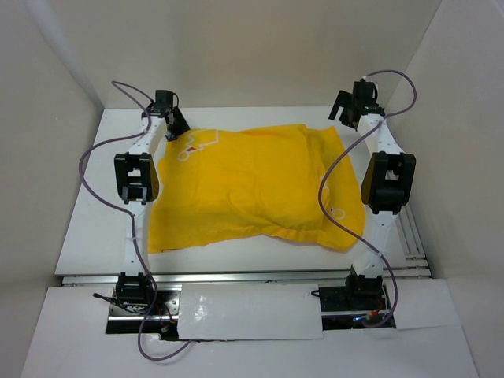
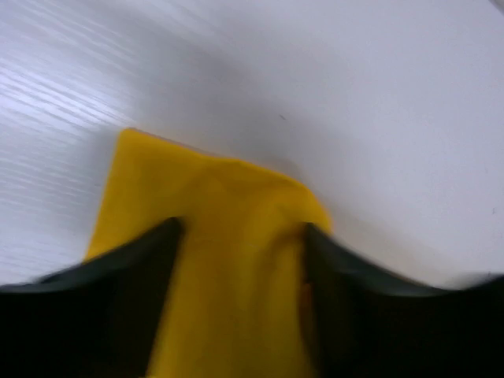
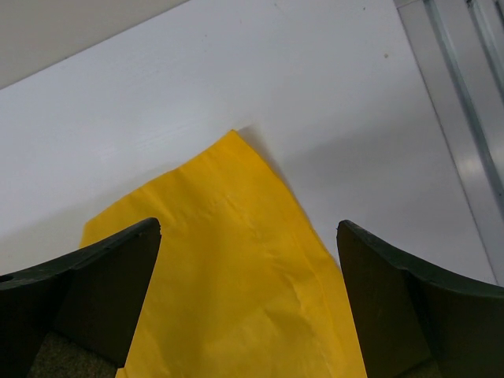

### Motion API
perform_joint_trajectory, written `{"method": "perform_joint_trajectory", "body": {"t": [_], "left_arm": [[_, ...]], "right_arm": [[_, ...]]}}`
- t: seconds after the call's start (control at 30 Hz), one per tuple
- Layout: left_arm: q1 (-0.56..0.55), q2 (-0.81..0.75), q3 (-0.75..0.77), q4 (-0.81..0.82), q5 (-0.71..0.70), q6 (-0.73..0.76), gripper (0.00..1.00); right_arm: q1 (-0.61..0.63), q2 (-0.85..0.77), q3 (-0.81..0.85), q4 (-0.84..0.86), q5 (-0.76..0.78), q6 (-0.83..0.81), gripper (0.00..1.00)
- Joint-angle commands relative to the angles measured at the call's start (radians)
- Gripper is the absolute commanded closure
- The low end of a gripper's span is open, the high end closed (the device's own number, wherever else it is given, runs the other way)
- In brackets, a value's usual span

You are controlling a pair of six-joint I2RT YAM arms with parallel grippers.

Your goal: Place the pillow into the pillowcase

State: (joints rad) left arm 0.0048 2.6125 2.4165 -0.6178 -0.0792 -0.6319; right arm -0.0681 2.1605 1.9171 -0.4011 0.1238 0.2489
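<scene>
Wrist views | left hand (image 2: 242, 227) astride pillowcase (image 2: 213, 197) corner, grip unclear | right hand (image 3: 248, 227) wide open, empty

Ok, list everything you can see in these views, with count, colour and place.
pillowcase: one, bright yellow with white print, rumpled across the table's middle
pillow: none in view
table: one, white, under the pillowcase
enclosure walls: three, off-white, around the table
rails: two, silver, table's near and right edges
cables: two, purple, along the arms
left gripper: one, black, at the pillowcase's far-left corner, fabric between its fingers
right gripper: one, black, open over the far-right corner
</scene>
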Motion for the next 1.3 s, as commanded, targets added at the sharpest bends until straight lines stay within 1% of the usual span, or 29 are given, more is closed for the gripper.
{"method": "perform_joint_trajectory", "body": {"t": [0.0, 0.03, 0.07, 0.1, 0.13, 0.17, 0.23, 0.3, 0.37, 0.4, 0.5, 0.57, 0.6, 0.63, 0.67, 0.73, 0.77, 0.8, 0.83, 0.9, 0.93, 1.03, 1.17, 1.2, 1.27], "left_arm": [[-0.003, 0.063, -0.008, -0.042, 0.131, 0.040, 0.56], [-0.003, 0.063, -0.029, -0.011, 0.156, 0.049, 0.96], [-0.003, 0.051, -0.048, 0.012, 0.185, 0.049, 1.00], [-0.003, 0.014, -0.109, 0.042, 0.218, 0.066, 1.00], [-0.003, -0.009, -0.138, 0.067, 0.234, 0.066, 1.00], [-0.003, -0.037, -0.172, 0.111, 0.225, 0.066, 1.00], [-0.003, -0.119, -0.252, 0.142, 0.202, 0.066, 1.00], [0.021, -0.170, -0.286, 0.180, 0.216, 0.080, 1.00], [0.035, -0.238, -0.330, 0.204, 0.258, 0.090, 1.00], [0.044, -0.256, -0.339, 0.204, 0.259, 0.090, 1.00], [0.044, -0.310, -0.364, 0.213, 0.236, 0.113, 1.00], [0.044, -0.341, -0.379, 0.213, 0.236, 0.142, 1.00], [0.044, -0.350, -0.395, 0.213, 0.236, 0.143, 1.00], [0.053, -0.359, -0.408, 0.213, 0.236, 0.155, 1.00], [0.054, -0.368, -0.408, 0.213, 0.220, 0.165, 1.00], [0.064, -0.397, -0.421, 0.213, 0.210, 0.176, 1.00], [0.064, -0.407, -0.431, 0.213, 0.210, 0.176, 1.00], [0.075, -0.416, -0.431, 0.213, 0.220, 0.188, 1.00], [0.084, -0.425, -0.441, 0.213, 0.220, 0.189, 1.00], [0.093, -0.454, -0.441, 0.195, 0.204, 0.207, 1.00], [0.093, -0.479, -0.441, 0.194, 0.193, 0.207, 1.00], [0.104, -0.523, -0.441, 0.194, 0.183, 0.232, 1.00], [0.113, -0.591, -0.431, 0.185, 0.203, 0.282, 1.00], [0.113, -0.603, -0.419, 0.185, 0.203, 0.282, 1.00], [0.113, -0.624, -0.377, 0.194, 0.213, 0.291, 1.00]], "right_arm": [[-0.009, 0.050, 0.049, 0.013, -0.068, 0.024, 0.00], [-0.009, 0.065, 0.049, 0.013, -0.099, 0.033, 0.00], [-0.009, 0.097, 0.062, 0.013, -0.128, 0.033, 0.00], [-0.009, 0.111, 0.062, 0.027, -0.195, 0.042, 0.00], [-0.009, 0.127, 0.083, 0.027, -0.216, 0.059, 0.00], [-0.009, 0.143, 0.094, 0.027, -0.231, 0.059, 0.00], [0.016, 0.192, 0.143, 0.004, -0.247, 0.059, 0.00], [0.036, 0.232, 0.158, -0.019, -0.234, 0.049, 0.00], [0.063, 0.271, 0.190, -0.044, -0.208, 0.049, 0.00], [0.063, 0.285, 0.203, -0.068, -0.170, 0.040, 0.00], [0.090, 0.321, 0.244, -0.096, -0.129, 0.049, 0.00], [0.117, 0.354, 0.266, -0.107, -0.076, 0.049, 0.07], [0.126, 0.366, 0.276, -0.116, -0.058, 0.049, 0.12], [0.137, 0.393, 0.287, -0.128, -0.009, 0.035, 0.25], [0.164, 0.409, 0.321, -0.142, 0.032, 0.026, 0.57], [0.188, 0.462, 0.373, -0.203, 0.127, 0.016, 0.70], [0.188, 0.475, 0.396, -0.217, 0.148, 0.016, 0.79], [0.198, 0.475, 0.408, -0.217, 0.158, 0.027, 1.00], [0.198, 0.466, 0.408, -0.217, 0.158, 0.038, 1.00], [0.179, 0.429, 0.338, -0.148, 0.148, 0.047, 1.00], [0.179, 0.383, 0.321, -0.109, 0.148, 0.056, 1.00], [0.148, 0.313, 0.296, -0.067, 0.162, 0.056, 1.00], [0.122, 0.143, 0.231, 0.047, 0.148, 0.010, 1.00], [0.122, 0.121, 0.221, 0.088, 0.137, -0.015, 1.00], [0.113, 0.085, 0.230, 0.119, 0.137, -0.029, 1.00]]}}
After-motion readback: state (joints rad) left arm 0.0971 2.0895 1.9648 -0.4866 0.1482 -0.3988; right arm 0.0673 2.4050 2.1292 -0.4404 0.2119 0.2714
